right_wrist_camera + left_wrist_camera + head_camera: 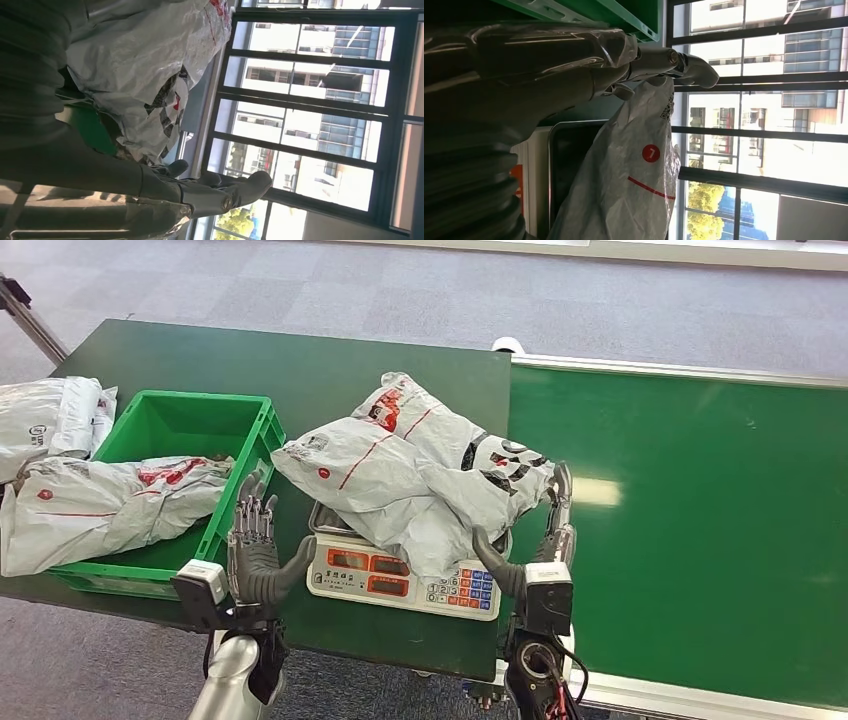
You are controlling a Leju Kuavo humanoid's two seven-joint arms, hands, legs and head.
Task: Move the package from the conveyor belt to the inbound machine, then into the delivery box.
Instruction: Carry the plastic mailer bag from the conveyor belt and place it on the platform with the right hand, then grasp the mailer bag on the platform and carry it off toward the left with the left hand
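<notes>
On the near edge of the dark green table (300,370), a weighing scale (400,580) with 3 red displays and a coloured keypad is seen, and 2 grey packages are piled on its pan. The front package (375,485), marked with a red line and a red dot, is draped over the scale's left part; the rear package (470,455), printed in black and red, lies partly under it and hangs toward the right. The left hand (255,545) is held upright just left of the scale, fingers apart and thumb stretched toward the scale, with nothing gripped. The right hand (535,540) is held upright at the scale's right end, thumb reaching under the rear package's edge and fingers spread beside it; whether the bag is touched cannot be told. To the left, a green delivery box (240,425) is seen with another grey bag (110,505) hanging over its left wall, and 2 more bags (50,420) lie beyond it. To the right, the green conveyor belt (700,510) is seen.
</notes>
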